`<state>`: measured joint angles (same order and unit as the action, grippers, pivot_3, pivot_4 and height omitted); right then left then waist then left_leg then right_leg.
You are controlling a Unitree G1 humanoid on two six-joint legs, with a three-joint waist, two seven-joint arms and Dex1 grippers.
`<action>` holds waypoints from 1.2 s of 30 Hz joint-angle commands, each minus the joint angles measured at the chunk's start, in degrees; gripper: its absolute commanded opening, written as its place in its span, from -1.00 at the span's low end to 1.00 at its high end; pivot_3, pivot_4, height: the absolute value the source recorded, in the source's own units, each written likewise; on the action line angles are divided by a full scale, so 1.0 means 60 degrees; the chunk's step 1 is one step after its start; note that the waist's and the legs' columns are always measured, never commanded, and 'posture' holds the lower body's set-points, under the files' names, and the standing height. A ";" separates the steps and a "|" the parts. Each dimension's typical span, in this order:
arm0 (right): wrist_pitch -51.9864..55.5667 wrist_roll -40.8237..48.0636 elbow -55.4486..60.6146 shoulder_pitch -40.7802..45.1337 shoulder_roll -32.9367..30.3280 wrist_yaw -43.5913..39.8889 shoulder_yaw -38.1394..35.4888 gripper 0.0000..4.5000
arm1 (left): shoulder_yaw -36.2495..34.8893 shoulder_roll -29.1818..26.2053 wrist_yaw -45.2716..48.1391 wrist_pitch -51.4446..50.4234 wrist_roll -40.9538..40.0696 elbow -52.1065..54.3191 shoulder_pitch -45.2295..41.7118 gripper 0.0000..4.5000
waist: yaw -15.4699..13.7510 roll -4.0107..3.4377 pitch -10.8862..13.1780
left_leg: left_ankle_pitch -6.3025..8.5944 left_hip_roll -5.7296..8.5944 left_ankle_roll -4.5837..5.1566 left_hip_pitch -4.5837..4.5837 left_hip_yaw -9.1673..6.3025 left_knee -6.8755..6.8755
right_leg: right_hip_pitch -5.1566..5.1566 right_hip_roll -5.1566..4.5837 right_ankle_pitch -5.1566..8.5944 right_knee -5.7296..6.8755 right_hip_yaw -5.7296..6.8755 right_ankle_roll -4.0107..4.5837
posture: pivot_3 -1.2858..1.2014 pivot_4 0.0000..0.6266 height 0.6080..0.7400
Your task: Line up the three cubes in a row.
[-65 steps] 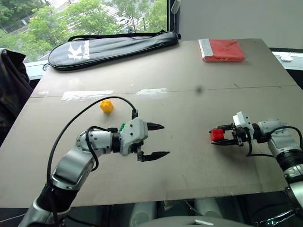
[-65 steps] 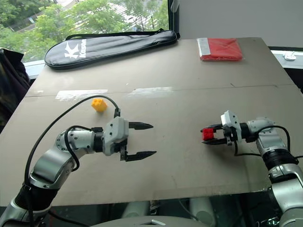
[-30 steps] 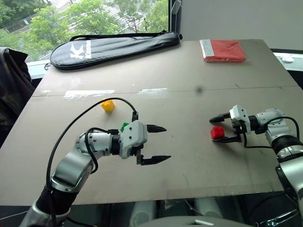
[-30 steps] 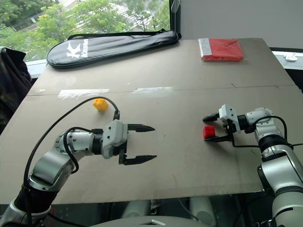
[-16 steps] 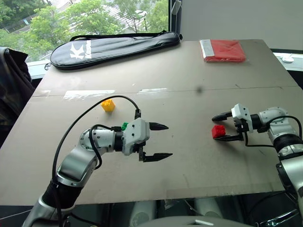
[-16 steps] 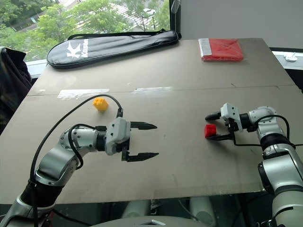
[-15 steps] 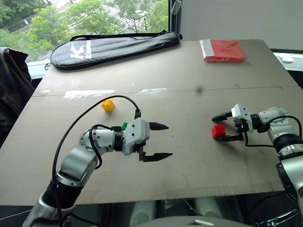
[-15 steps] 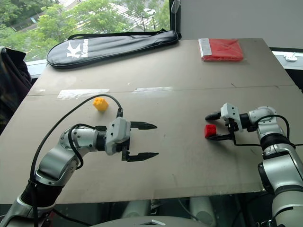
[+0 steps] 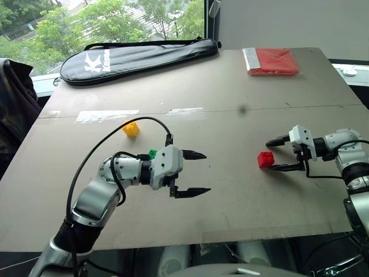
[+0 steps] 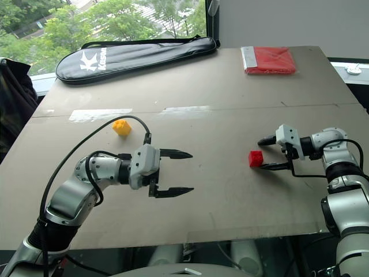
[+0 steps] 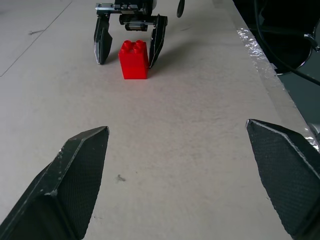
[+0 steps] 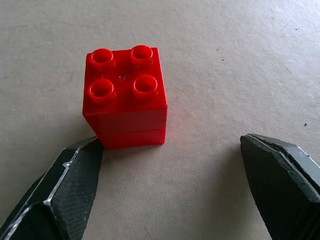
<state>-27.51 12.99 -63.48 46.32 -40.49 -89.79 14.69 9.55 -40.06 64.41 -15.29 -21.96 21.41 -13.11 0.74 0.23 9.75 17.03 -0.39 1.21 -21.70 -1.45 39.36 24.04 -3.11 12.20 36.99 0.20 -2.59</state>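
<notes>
The red cube [image 9: 266, 159] stands upright on the table [image 9: 230, 115], right of centre. My right gripper [image 9: 270, 154] is open, with its fingertips level with the cube's right side; in the right wrist view the red cube [image 12: 125, 95] sits just ahead of one fingertip [image 12: 75, 175]. The yellow cube [image 9: 131, 128] lies at the left, farther back. The green cube [image 9: 152, 154] peeks out from behind my left wrist. My left gripper [image 9: 206, 172] is open and empty near the table's middle, pointing right toward the red cube [image 11: 133, 59].
A black racket bag [image 9: 138, 55] lies along the far left edge. A flat red folded cloth [image 9: 271, 60] sits at the far right corner. Dark fabric [image 9: 11, 98] hangs beside the table's left side. The front edge runs just below both arms.
My right gripper has opened off the red cube and drawn back to the right. The cube stays standing on the table. My left gripper has barely shifted.
</notes>
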 commanded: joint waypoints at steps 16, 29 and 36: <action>0.0342 -0.0004 0.0680 0.0068 -0.0191 -0.0451 -0.0645 0.98 | -0.0338 0.0038 -0.0181 0.0107 -0.0153 0.0295 0.0130 1.00 | 0.0009 -0.0002 0.0001 | 0.0000 -0.0001 0.0000 0.0000 -0.0001 0.0000 | 0.0000 0.0000 0.0000 0.0000 -0.0001 0.0000 | 0.03 -0.52 0.49; 0.3120 0.3872 0.5323 -0.3139 -0.1668 -0.0451 -0.2391 0.98 | -0.3164 0.1397 -0.4093 -0.0041 -0.0027 0.2303 0.3023 1.00 | -0.0043 -0.0007 0.0005 | 0.0001 -0.0022 0.0002 -0.0007 -0.0012 -0.0001 | -0.0002 -0.0023 0.0000 -0.0006 0.0009 -0.0001 | 0.03 -0.52 0.49; 0.4221 0.5009 0.7423 -0.5087 -0.1786 -0.0418 -0.3675 0.98 | -0.3215 0.2826 -0.6375 0.1068 0.1909 0.1643 0.4468 1.00 | -0.0063 -0.0010 0.0003 | 0.0002 -0.0022 0.0003 0.0025 -0.0013 0.0000 | -0.0039 -0.0022 0.0001 -0.0005 0.0011 0.0003 | 0.03 -0.52 0.49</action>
<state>-3.71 41.25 -22.03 16.34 -50.37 -90.13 -4.18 -10.50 -24.28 29.62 -11.75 -14.09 32.29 13.33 0.36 0.17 9.76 17.04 -0.51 1.23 -21.48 -1.50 39.37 23.74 -3.24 12.24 36.96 0.24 -2.52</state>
